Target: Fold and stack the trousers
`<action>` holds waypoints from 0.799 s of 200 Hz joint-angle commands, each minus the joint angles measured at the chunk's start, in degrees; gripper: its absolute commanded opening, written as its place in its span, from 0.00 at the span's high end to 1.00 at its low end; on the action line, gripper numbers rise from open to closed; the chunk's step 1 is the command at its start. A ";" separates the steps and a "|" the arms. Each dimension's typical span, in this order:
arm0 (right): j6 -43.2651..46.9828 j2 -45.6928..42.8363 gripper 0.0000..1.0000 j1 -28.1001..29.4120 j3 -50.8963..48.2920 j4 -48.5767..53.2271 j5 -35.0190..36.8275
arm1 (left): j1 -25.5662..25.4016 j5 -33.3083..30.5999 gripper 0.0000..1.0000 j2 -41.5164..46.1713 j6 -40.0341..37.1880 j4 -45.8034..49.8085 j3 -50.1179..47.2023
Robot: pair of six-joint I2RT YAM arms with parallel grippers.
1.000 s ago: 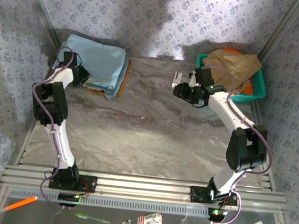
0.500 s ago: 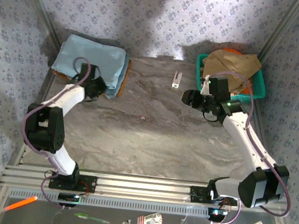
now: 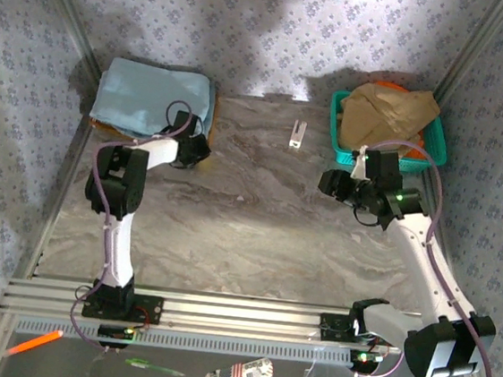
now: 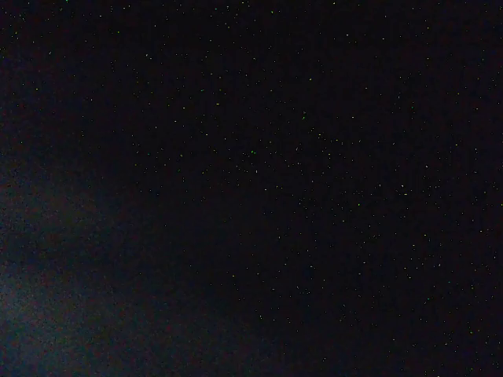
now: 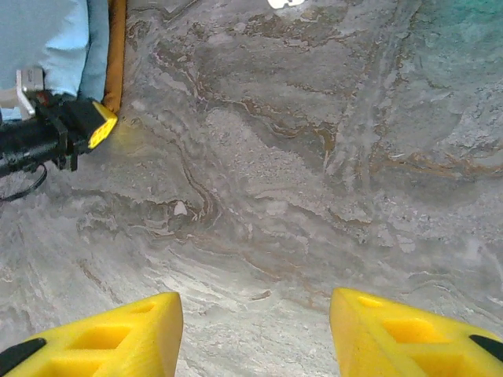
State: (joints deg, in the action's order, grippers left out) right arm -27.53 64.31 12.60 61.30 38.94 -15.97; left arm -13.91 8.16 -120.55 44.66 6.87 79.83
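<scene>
Trousers (image 3: 149,97) folded, stacked; left fingers (image 5: 98,124) now swung round to trousers' right edge, opening can't tell; right fingers (image 5: 118,330) pulled back well right of trousers, wide, empty; task looks nearly done

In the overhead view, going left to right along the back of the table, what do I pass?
folded pale blue trousers → small white piece → teal basket holding the tan-brown garment
</scene>
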 commanded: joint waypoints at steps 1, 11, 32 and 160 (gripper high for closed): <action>1.04 -1.11 0.46 -0.47 -0.54 2.02 0.50 | -0.05 0.58 1.00 -2.84 -2.87 -3.41 5.31; 0.73 -1.44 0.46 -0.47 -0.60 2.13 0.35 | -0.07 1.23 1.00 -3.61 -3.17 -2.52 7.08; 0.17 -2.37 0.46 -0.39 -0.57 2.45 -0.24 | -0.06 1.59 1.00 -1.88 -3.53 -1.49 5.82; -5.80 -20.29 0.00 9.24 -1.83 -4.23 19.21 | -6.76 -27.19 0.00 71.94 -16.15 20.85 -24.94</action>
State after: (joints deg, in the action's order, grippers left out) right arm -30.26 45.04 18.13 61.63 36.23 -11.92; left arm -19.35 -3.88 -56.73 31.75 16.49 58.96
